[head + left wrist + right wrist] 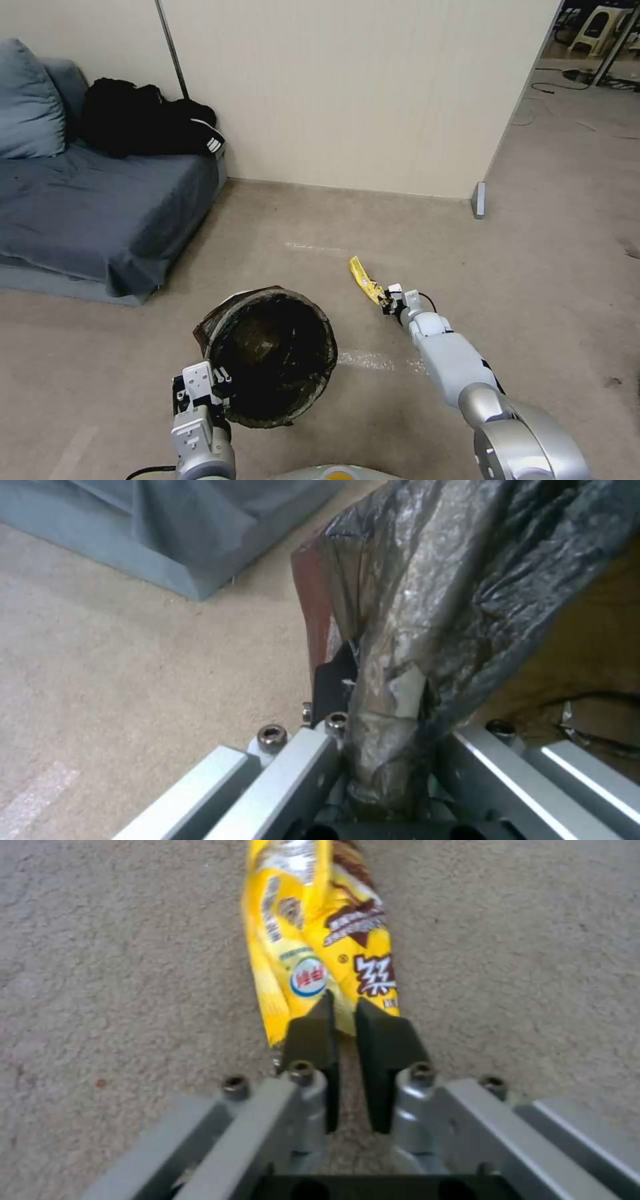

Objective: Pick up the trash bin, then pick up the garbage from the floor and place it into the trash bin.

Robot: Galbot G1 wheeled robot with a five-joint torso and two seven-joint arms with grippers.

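Note:
The trash bin [273, 353], round and lined with a dark crinkled bag, hangs tilted in front of me. My left gripper [217, 383] is shut on its near rim; the left wrist view shows the bag-covered rim [393, 690] pinched between the fingers. The garbage in view is a yellow wrapper [362, 277] to the right of the bin. My right gripper [387, 297] is closing on the wrapper's near end. In the right wrist view the two dark fingertips [313, 1030] are still slightly apart at the edge of the yellow wrapper [320, 940] over the carpet.
A blue-grey sofa [100, 213] with a cushion and black clothes [150, 120] stands at the left. A beige partition wall [360, 93] runs behind, ending at a small foot [478, 200]. Carpeted floor stretches open to the right.

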